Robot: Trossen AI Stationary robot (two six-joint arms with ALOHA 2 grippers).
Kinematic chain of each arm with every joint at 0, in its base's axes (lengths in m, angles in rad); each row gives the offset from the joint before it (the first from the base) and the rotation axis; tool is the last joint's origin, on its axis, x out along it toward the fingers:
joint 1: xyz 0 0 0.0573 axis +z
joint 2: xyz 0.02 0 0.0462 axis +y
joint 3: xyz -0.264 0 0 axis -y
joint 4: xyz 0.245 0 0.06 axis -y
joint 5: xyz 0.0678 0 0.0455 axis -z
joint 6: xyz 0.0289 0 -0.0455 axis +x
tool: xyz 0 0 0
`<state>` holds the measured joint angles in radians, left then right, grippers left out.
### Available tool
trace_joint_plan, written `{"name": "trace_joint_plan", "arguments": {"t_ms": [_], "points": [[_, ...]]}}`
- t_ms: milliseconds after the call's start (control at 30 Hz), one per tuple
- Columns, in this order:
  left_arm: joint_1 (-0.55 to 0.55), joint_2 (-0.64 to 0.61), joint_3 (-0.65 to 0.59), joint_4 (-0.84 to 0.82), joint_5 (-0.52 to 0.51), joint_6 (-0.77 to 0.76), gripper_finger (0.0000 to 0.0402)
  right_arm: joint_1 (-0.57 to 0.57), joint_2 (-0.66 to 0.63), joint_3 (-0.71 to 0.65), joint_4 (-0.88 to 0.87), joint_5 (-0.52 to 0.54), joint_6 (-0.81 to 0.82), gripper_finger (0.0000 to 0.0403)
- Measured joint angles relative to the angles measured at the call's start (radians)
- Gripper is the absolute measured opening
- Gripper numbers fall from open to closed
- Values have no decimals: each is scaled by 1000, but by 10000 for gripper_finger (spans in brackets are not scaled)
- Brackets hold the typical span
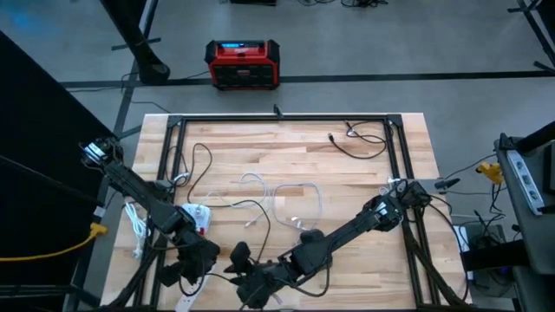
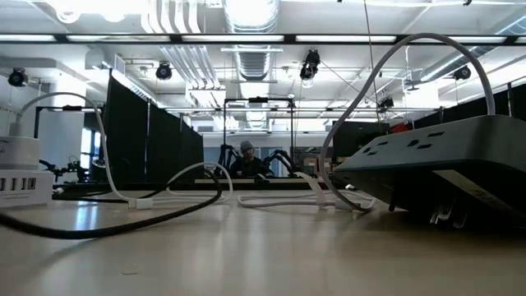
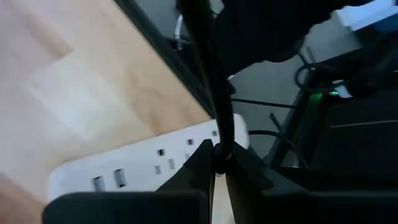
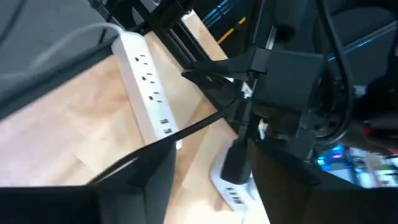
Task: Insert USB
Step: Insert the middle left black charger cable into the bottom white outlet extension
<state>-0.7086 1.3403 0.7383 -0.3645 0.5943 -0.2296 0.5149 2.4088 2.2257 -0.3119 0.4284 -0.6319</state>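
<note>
Both arms are matte black, built of chunky jointed segments that narrow toward the wrists. The left arm (image 1: 143, 198) carries a pale block with a small label at its base end, and thin cables run along its links. The right arm (image 1: 355, 227) has a similar pale fitting near its base, with dark wires trailing beside it. The left gripper (image 3: 219, 169) ends in two flat black fingers (image 3: 249, 168) with angular, wedge-shaped tips. The right gripper (image 4: 211, 180) has broad, smooth black fingers (image 4: 134, 180) with straight inner edges. No screws or printed markings can be made out on either.
</note>
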Motion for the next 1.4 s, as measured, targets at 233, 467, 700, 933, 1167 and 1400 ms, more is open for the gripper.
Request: {"name": "trace_joint_plan", "arguments": {"t_ms": [233, 467, 700, 933, 1167, 1400], "points": [[3, 0, 0, 9, 10, -18, 14, -3, 0, 2, 47, -7, 65, 218], [4, 0, -2, 5, -16, -18, 14, -24, 0, 2, 75, -68, 544, 220], [4, 0, -2, -27, -45, -23, 14, -31, -1, 2, 87, -209, 685, 219], [4, -1, -2, -46, -88, -34, 14, -49, -1, 2, 88, -220, 780, 208], [4, -1, -2, -41, -92, -42, 14, -80, -2, -19, 92, -217, 842, 179], [4, -1, -1, -39, -114, -46, 14, -82, -2, -19, 93, -256, 836, 97]]}}
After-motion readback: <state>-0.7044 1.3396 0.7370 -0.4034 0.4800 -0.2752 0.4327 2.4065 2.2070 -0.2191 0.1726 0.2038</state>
